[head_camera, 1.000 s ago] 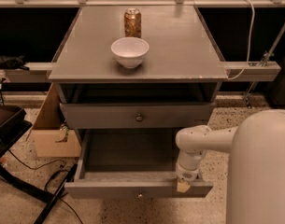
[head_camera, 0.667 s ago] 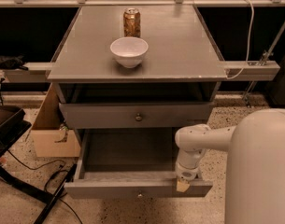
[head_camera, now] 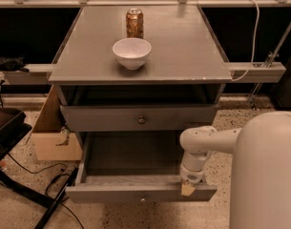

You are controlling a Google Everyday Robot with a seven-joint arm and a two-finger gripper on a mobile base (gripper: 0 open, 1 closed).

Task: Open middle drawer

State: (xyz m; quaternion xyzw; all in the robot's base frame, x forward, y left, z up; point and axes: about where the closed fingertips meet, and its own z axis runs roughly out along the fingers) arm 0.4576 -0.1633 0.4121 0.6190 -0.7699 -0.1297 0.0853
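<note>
The grey cabinet (head_camera: pixel 140 70) shows two drawer fronts. The upper, taller-fronted drawer (head_camera: pixel 111 118) with a round knob (head_camera: pixel 141 119) stands slightly out under the top. Below it the middle drawer (head_camera: pixel 130 151) is pulled far out. Its inside shows nothing in it, and its shallow front (head_camera: pixel 111 193) carries a small knob (head_camera: pixel 142 200). My gripper (head_camera: pixel 187 189) hangs from the white arm (head_camera: pixel 200 144) at the right end of that front, at its top edge. The lowest drawer is hidden beneath.
A white bowl (head_camera: pixel 131 52) and a brown can (head_camera: pixel 134 23) stand on the cabinet top. A cardboard box (head_camera: pixel 52 137) sits on the floor to the left, with black cables (head_camera: pixel 49 185) and a dark stand (head_camera: pixel 6 128). My white body (head_camera: pixel 269 175) fills the lower right.
</note>
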